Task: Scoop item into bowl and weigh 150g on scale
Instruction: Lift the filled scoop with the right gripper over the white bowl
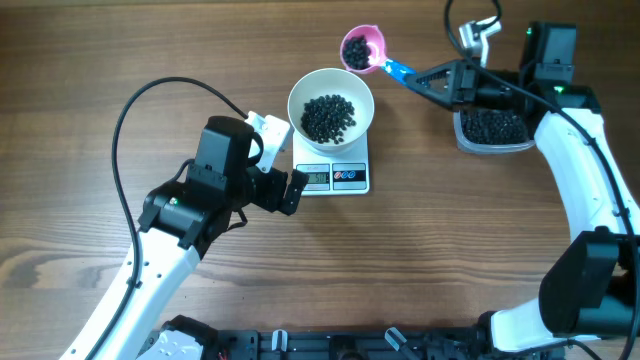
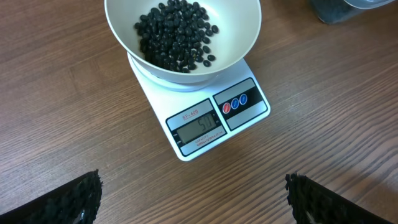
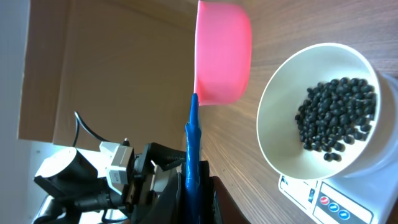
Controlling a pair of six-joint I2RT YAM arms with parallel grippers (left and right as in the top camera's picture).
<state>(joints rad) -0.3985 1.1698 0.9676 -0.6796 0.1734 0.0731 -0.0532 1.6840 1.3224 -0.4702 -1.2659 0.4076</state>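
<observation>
The white bowl [image 1: 331, 100] sits on the white scale [image 1: 333, 176] and holds a heap of black beans, the item [image 1: 328, 117]. My right gripper [image 1: 428, 78] is shut on the blue handle of the pink scoop [image 1: 362, 47], held level to the upper right of the bowl with beans in its cup. In the right wrist view the scoop [image 3: 222, 53] hangs beside the bowl [image 3: 317, 112], its handle clamped in the gripper [image 3: 196, 186]. My left gripper [image 1: 283, 187] stands open just left of the scale, and in its wrist view the gripper [image 2: 193, 199] is below the scale [image 2: 211, 121] and bowl [image 2: 182, 37].
A clear plastic tub [image 1: 492, 128] full of black beans rests at the right, under the right arm. A black cable [image 1: 150, 95] loops over the table behind the left arm. Bare wood lies in front of the scale.
</observation>
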